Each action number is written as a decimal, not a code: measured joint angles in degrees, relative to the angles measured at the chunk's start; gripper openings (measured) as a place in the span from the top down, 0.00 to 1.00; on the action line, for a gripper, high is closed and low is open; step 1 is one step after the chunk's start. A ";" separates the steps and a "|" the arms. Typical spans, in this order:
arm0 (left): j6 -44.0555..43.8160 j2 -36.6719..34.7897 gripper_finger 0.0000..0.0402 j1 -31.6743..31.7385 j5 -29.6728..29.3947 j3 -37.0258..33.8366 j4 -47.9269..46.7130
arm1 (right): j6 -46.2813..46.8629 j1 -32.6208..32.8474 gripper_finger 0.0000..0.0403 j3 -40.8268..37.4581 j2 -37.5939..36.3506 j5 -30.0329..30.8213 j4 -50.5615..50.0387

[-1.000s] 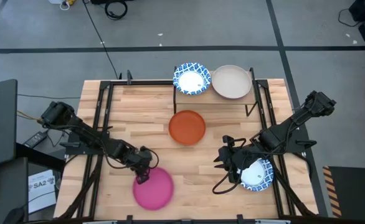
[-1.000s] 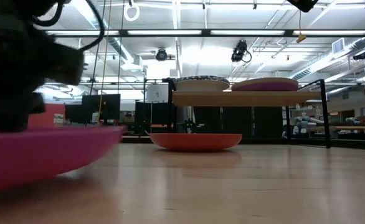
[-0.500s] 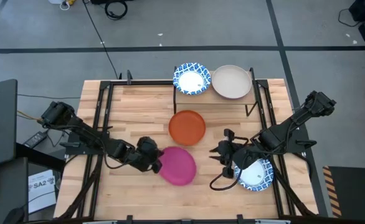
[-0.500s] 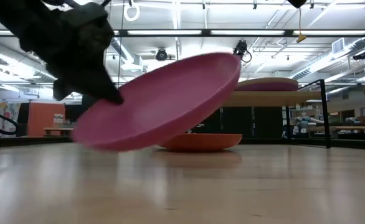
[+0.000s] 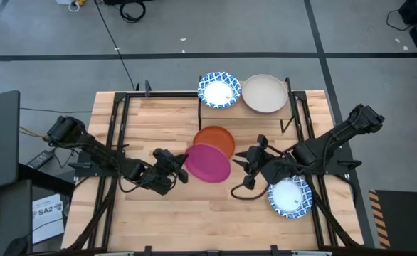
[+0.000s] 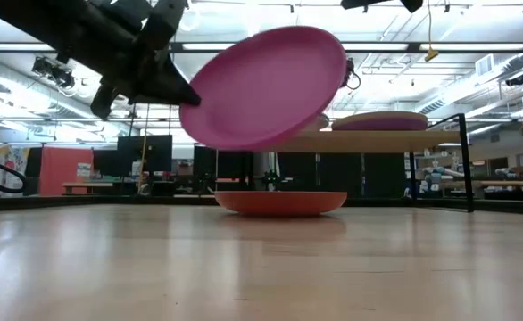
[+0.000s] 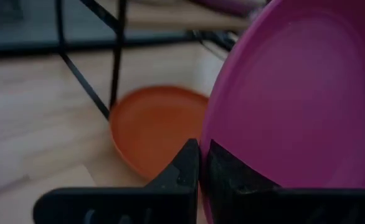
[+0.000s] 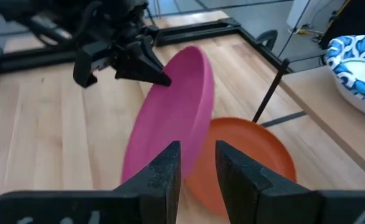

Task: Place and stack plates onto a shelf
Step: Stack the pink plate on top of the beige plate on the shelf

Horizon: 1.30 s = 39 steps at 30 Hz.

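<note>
1. Two plates sit on the shelf (image 5: 280,114) at my 12 o'clock: a blue-rimmed plate (image 5: 218,90) and a beige plate (image 5: 265,93).
2. My left hand (image 5: 182,171) pinches the pink plate (image 5: 208,163), tilted in the air over the orange plate (image 5: 216,134) on the worktop (image 5: 159,121).
3. My right hand (image 5: 245,169) hovers at the pink plate's 3 o'clock, fingers slightly spread, holding nothing.

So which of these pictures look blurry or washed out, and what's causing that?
Left wrist view: the pink plate fills the right half and looks soft, and the orange plate behind it is blurred too. Low view: bright ceiling strip lights glare behind the shelf, leaving the left gripper a dark silhouette. Right wrist view: the right gripper sits soft in the foreground. High view: evenly lit, faint shadows.
</note>
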 joint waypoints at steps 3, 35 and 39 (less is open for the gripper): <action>0.05 0.00 0.96 0.81 -3.58 0.00 1.08 | -0.24 -1.32 0.74 0.00 0.00 0.02 1.42; 10.26 -0.02 0.96 6.09 -4.83 0.02 18.33 | -5.99 -12.26 0.74 0.02 0.02 -1.22 6.68; 10.26 -0.02 0.96 6.09 -4.79 0.02 18.23 | -5.96 -12.96 0.74 0.02 0.00 -4.05 6.71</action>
